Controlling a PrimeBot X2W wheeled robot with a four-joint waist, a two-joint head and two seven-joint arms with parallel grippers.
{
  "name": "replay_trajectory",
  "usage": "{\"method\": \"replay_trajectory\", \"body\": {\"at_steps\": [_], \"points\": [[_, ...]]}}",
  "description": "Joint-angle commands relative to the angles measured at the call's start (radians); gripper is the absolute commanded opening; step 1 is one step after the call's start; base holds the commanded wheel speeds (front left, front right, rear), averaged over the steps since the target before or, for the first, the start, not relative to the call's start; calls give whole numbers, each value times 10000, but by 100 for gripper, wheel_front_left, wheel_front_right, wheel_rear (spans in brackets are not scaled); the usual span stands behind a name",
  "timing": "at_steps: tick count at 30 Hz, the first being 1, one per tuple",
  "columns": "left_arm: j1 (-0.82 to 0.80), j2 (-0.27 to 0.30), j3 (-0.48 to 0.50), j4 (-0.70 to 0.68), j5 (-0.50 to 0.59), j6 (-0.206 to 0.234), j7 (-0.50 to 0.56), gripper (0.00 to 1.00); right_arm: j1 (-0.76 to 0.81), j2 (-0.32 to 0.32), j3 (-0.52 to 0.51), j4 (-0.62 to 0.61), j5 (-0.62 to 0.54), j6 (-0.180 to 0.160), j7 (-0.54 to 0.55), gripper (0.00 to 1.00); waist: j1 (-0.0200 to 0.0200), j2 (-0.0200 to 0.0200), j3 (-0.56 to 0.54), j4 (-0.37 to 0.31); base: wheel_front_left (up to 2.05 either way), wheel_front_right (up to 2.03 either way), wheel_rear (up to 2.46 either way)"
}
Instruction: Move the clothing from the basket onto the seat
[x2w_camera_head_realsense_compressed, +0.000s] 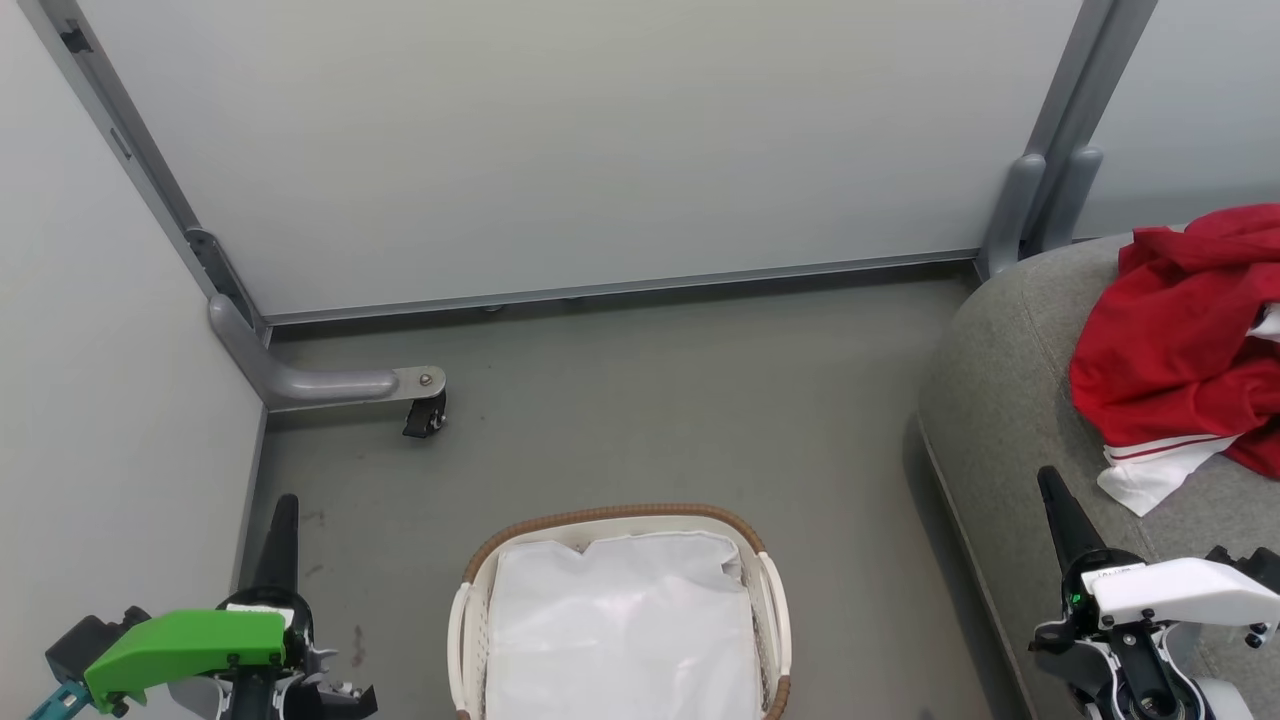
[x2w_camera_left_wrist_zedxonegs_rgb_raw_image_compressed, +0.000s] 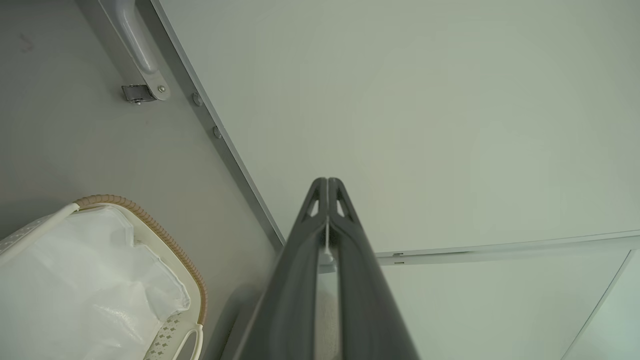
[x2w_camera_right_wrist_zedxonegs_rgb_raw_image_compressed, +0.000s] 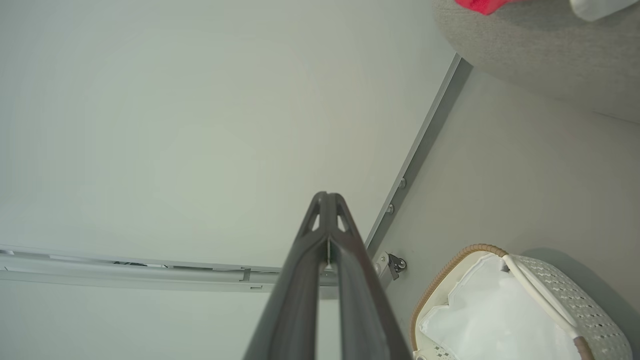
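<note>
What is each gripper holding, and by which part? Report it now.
Nothing is held. The left gripper and the right gripper are both shut on empty air; the clothing lies on the seat.

- Grey floor (x2w_camera_head_realsense_compressed: 700, 400): a white basket (x2w_camera_head_realsense_compressed: 610, 517) stands on it at 6 o'clock, and a partition's wheeled foot (x2w_camera_head_realsense_compressed: 400, 385) rests at 9 o'clock.
- Grey seat (x2w_camera_head_realsense_compressed: 1010, 400) at 3 o'clock: red-and-white clothing (x2w_camera_head_realsense_compressed: 1170, 350) lies heaped on it.

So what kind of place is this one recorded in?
Probably a staged test bay rather than a real home: pale partition panels on grey frames, one with a caster foot, enclose a grey floor where a grey sofa seat and a laundry basket stand.
</note>
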Motion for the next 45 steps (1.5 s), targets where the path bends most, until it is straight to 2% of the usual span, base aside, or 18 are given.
{"method": "replay_trajectory", "body": {"at_steps": [1,32,45], "points": [[-253,82,56,-90,-174,16,78,0,-164,-58,-39,-97,228,-4,70,0,0,0,2,-7,0,0,0],[-387,48,453,-322,-2071,20,683,0,-194,-84,-142,-306,2416,-7,637,0,0,0,38,-170,0,0,0],[-369,17,483,-312,-1982,20,702,0,-187,-83,-136,-299,2378,-7,630,0,0,0,38,-170,0,0,0]]}}
